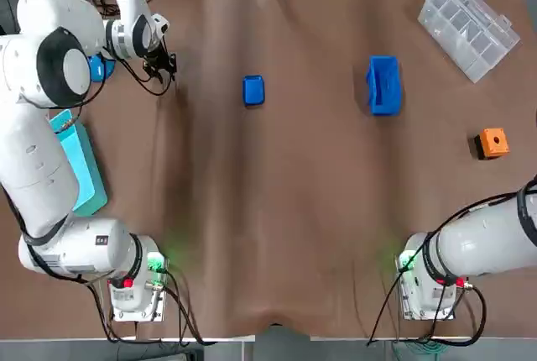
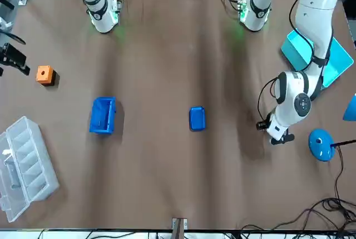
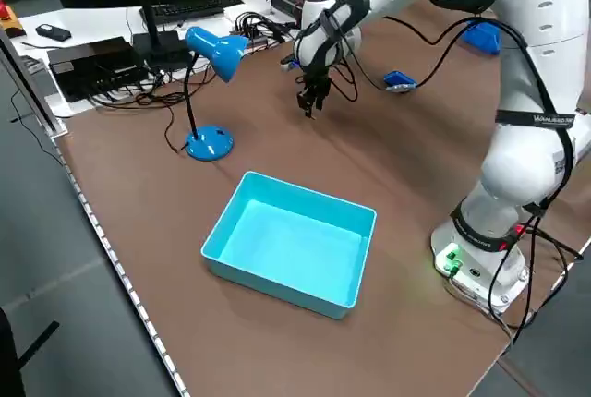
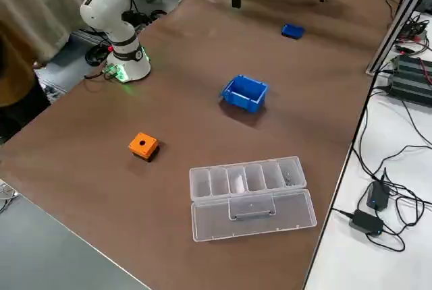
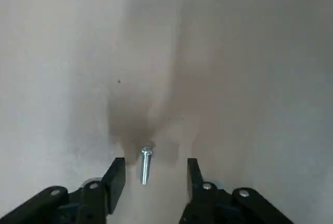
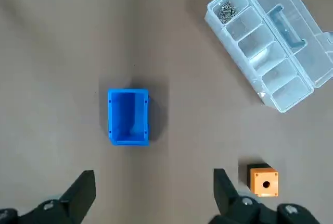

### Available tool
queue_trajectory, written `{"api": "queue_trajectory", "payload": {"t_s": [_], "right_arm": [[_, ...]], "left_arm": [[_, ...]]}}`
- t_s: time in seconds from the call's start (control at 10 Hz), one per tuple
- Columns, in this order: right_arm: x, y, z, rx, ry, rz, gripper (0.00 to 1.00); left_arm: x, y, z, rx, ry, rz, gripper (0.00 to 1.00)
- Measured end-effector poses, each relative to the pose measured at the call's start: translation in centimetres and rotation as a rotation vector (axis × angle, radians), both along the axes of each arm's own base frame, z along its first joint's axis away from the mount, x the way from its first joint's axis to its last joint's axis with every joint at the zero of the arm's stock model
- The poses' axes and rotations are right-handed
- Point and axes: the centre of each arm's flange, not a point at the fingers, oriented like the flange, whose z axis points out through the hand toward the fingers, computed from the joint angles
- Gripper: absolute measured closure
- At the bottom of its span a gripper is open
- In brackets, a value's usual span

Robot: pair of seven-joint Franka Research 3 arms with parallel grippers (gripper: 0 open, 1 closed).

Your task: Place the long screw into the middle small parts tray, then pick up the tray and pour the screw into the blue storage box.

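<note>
Fingertips of the left gripper stand apart, one on each side of the long screw. The screw lies flat on the brown table in the gap between them, and neither pad touches it. It sits off-centre, nearer one finger than the other. Its long axis runs straight out from the wrist, crosswise to the line on which the jaws close, with the head end farthest from the palm. A closing would therefore likely meet the shank on its two sides rather than end-on. Judged from that, the gripper may need only to settle a little lower and close, though the off-centre lie could nudge the screw sideways before both pads bear on it. Well away from the jaws, toward the table's middle, sits the small blue parts tray, and beyond it the blue storage box. The right gripper hangs high over that box, jaws wide apart and holding nothing. The left arm is plainly the nearer to the screw.
</note>
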Motion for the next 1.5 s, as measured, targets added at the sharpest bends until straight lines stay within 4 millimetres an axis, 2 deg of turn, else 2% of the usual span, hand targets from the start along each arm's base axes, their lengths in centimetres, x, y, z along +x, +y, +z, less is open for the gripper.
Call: {"api": "queue_trajectory", "payload": {"t_s": [0.4,0.5,0.7,0.8,1.0,1.2,1.4,1.5], "right_arm": [[-0.2,-0.5,-0.2,0.001,0.019,-0.009,0.0],[-0.2,-0.5,-0.3,0.001,0.021,-0.01,0.0],[-0.2,-0.5,-0.3,0.002,0.025,-0.009,0.0],[-0.2,-0.5,-0.4,0.002,0.025,-0.007,0.0],[-0.2,-0.3,-0.4,0.002,0.025,-0.004,0.0],[-0.2,-0.1,-0.4,0.002,0.025,-0.001,0.0],[-0.2,-0.1,-0.4,0.002,0.026,-0.001,0.0],[-0.2,-0.2,-0.5,0.002,0.028,-0.002,0.0]], "left_arm": [[0.0,0.1,-0.6,0.0,0.009,0.002,0.49],[0.0,0.1,-0.6,0.001,0.008,0.002,0.59],[0.0,0.1,-0.6,0.001,0.008,0.003,0.7],[0.0,0.1,-0.6,0.001,0.008,0.003,0.81],[0.0,0.3,-0.6,0.001,0.007,0.005,0.89],[0.2,0.4,-0.4,0.001,0.002,0.006,0.91],[1.0,0.3,1.2,-0.001,-0.022,0.005,0.91],[1.4,0.0,3.0,-0.001,-0.038,0.002,0.93]]}}
